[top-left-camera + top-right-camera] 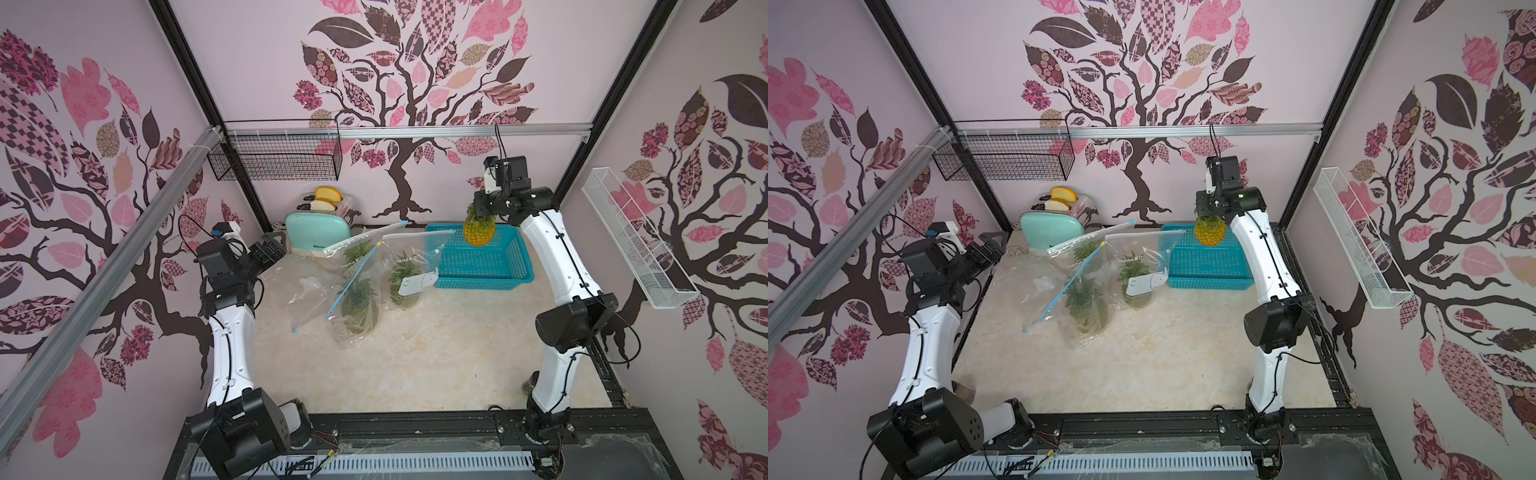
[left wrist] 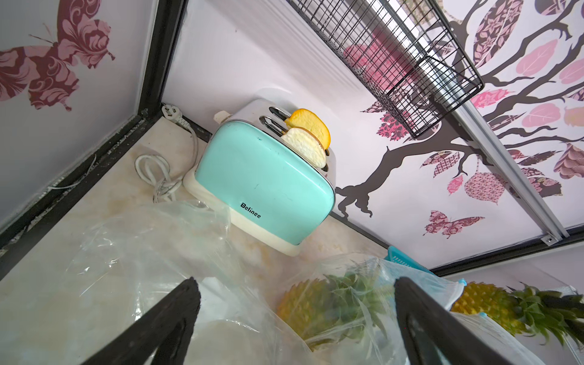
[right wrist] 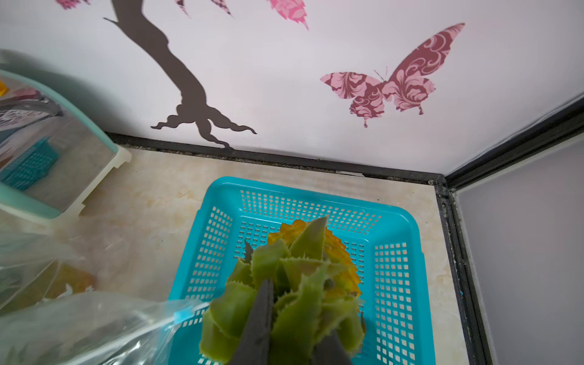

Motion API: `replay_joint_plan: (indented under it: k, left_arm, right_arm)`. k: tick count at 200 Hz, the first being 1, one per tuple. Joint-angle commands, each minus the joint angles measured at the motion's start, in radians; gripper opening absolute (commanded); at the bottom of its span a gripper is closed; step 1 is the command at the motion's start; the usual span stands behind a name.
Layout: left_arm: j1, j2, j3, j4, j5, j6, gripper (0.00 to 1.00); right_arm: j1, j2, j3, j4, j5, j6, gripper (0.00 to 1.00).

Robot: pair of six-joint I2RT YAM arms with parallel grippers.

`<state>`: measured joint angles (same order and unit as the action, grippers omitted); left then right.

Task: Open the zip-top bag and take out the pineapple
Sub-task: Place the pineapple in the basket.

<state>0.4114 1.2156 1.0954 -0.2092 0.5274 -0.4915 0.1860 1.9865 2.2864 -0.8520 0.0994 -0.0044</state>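
- The pineapple (image 1: 479, 232) hangs in the air over the blue basket (image 1: 482, 284) at the far right. Its long axis is upright, with the leaves up and the fruit end pointing down.
- The right gripper (image 1: 483, 212) is clamped on its leafy crown.
- The left gripper (image 1: 272, 247) stands wide apart and holds nothing, beside the toaster (image 1: 318, 235).
- An empty zip-top bag (image 1: 303, 291) lies on the counter (image 1: 415, 353) near it.

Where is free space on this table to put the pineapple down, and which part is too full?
The blue basket under the pineapple in the right gripper looks empty. The near half of the table, in front of the zip-top bags, is bare too. Crowded: those bags mid-table and the toaster behind them.
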Motion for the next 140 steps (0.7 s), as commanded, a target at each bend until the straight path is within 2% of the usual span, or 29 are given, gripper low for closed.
replay_joint_plan:
  k: [1,48,140]
  left_arm:
    - [-0.001,0.002,-0.004,0.041,0.03,0.008,0.98]
    - [-0.002,0.002,-0.029,0.054,0.047,0.001,0.98]
    - [-0.005,-0.001,-0.041,0.07,0.067,-0.008,0.98]
  right_arm:
    - [-0.076,0.019,0.05,0.061,-0.023,0.034,0.0]
    - [-0.167,0.062,-0.07,0.154,-0.088,0.097,0.0]
    - [-0.221,0.134,-0.116,0.228,-0.15,0.113,0.0]
